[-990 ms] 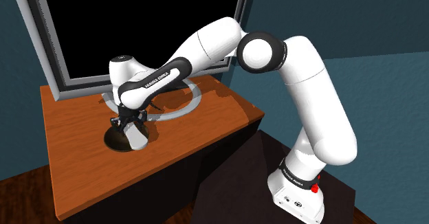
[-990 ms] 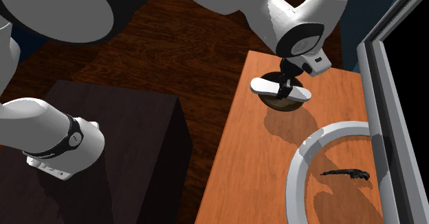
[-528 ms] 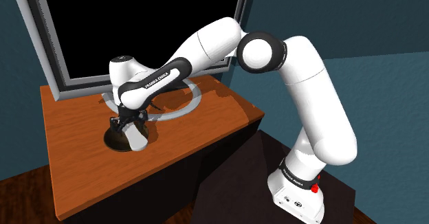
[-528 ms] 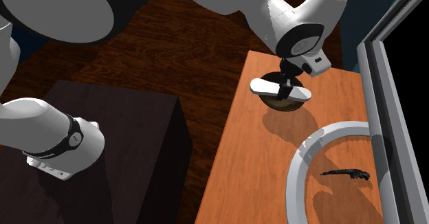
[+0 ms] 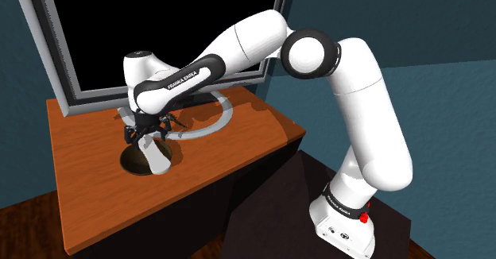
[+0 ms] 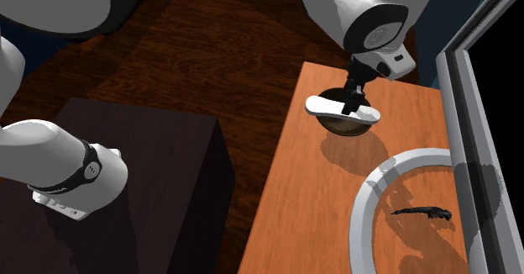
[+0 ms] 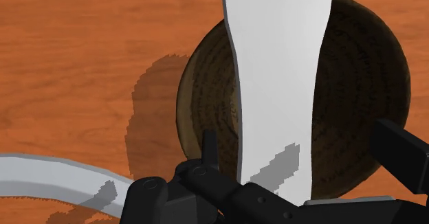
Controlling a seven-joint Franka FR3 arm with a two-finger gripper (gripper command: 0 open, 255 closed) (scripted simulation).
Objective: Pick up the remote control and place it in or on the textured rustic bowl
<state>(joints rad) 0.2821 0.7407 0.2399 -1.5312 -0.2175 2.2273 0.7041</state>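
Observation:
A plain white remote control (image 5: pixel 156 157) (image 6: pixel 339 107) (image 7: pixel 278 78) lies flat across the rim of a dark brown, ridged bowl (image 5: pixel 129 161) (image 6: pixel 343 128) (image 7: pixel 361 85) on the wooden table. My black gripper (image 5: pixel 148 127) (image 6: pixel 353 97) (image 7: pixel 306 154) hangs just above the remote's middle. Its jaws are open, and the fingers (image 7: pixel 402 150) stand apart on either side of the remote without clasping it. The remote hides the middle of the bowl.
A large black screen (image 5: pixel 143 27) in a grey frame stands at the back of the orange-brown table (image 5: pixel 87 194). Its grey ring-shaped base (image 6: pixel 374 188) lies beside the bowl, with a small black object (image 6: pixel 424 213) inside the ring. A dark box (image 6: pixel 143 180) stands beside the table.
The gripper has opened, let go of the remote and risen a little. The remote stays lying across the bowl.

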